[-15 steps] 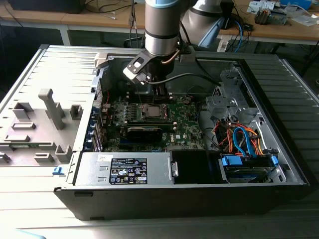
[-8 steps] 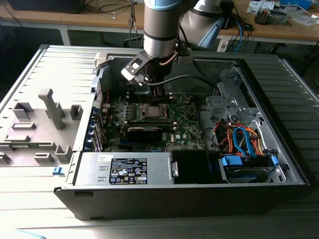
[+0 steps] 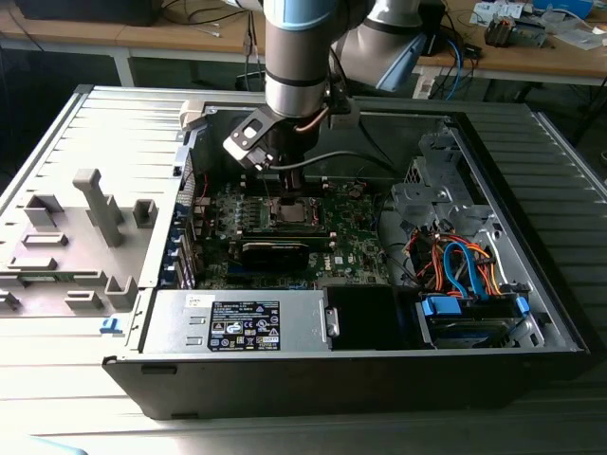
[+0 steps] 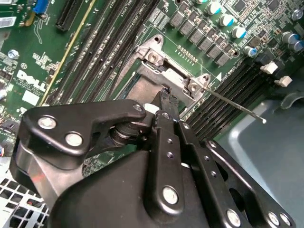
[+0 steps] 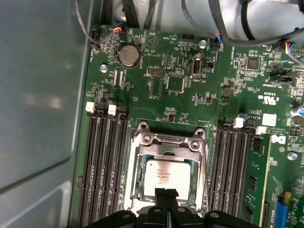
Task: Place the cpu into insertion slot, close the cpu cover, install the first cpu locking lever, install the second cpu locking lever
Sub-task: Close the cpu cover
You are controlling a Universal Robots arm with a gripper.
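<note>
The open dark grey metal computer case (image 3: pixel 332 379) lies on its side. Just inside its near wall sits a grey metal power supply box (image 3: pixel 256 327) with a black and white printed label whose text is too small to make out. Toward the exterior view's right is a drive cage with blue plastic latches (image 3: pixel 469 313), with orange and blue cables looped above it.

Beyond these lies the green motherboard (image 3: pixel 356 242), marked with white silk-screened lettering and small white stickers. The black two-finger gripper (image 3: pixel 287 190) reaches straight down onto it.

In both wrist views the fingers (image 5: pixel 161 195) are pressed together with no gap, and nothing can be seen between them. The gripper tip (image 4: pixel 164 95) is at the edge of the silver socket frame, though I cannot tell if it touches.

The small flat square cpu with a grey metal top (image 5: pixel 166 175) lies flat inside the square dark insertion slot (image 5: pixel 141 181); its faint print is not readable. The thin silver square cpu cover with a window (image 5: pixel 199 171) lies down around it. A thin silver wire lever (image 4: pixel 232 104) sticks out from one socket corner over the black memory slots.

Farther back rises the grey and blue robot arm (image 3: pixel 303 47), with a wooden workbench (image 3: pixel 531 59) behind it.
</note>
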